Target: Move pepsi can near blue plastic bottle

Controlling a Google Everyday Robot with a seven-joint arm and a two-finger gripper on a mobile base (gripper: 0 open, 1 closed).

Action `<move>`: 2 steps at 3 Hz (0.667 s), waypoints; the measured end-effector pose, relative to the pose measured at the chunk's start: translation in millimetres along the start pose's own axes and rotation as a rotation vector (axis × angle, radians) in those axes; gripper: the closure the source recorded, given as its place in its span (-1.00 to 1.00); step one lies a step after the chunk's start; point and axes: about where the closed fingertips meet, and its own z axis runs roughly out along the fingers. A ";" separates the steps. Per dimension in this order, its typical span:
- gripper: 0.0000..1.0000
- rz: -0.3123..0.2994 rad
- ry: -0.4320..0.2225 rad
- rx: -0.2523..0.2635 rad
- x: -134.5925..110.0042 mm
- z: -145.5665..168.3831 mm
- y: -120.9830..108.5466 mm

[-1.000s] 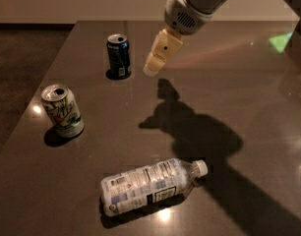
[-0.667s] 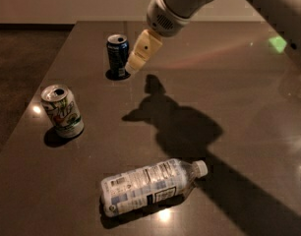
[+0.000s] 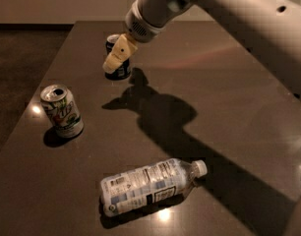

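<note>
- The counter point(image 3: 249, 87) is a dark, smooth, glossy slab; small glints of light show on it near the left edge and by the bottle.
- Its far edge runs just behind the pepsi can point(image 3: 125, 71), and its left edge slants from far to near, close to the white and green can point(image 3: 62, 111).
- The pepsi can stands upright at the far left of the counter: a small dark blue cylinder with a silver top.
- The gripper point(image 3: 117, 55), pale yellow and at the end of a thick, rounded, light-coloured arm point(image 3: 229, 14), hangs in front of the pepsi can's upper part and hides much of it. The gripper is spread; I cannot tell whether it is touching the can.
- The blue plastic bottle point(image 3: 150, 185) lies on its side at the near middle, clear and ribbed, its white cap pointing right.
- Bare counter stretches between the pepsi can and the bottle, crossed by the arm's shadow; the right half is open too.
- The white and green can stands upright, its top opened, well apart from both.
</note>
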 end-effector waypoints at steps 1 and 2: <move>-1.00 0.023 -0.011 -0.004 -9.3 25.8 -5.1; -1.00 0.033 -0.013 -0.009 -12.9 42.3 -11.6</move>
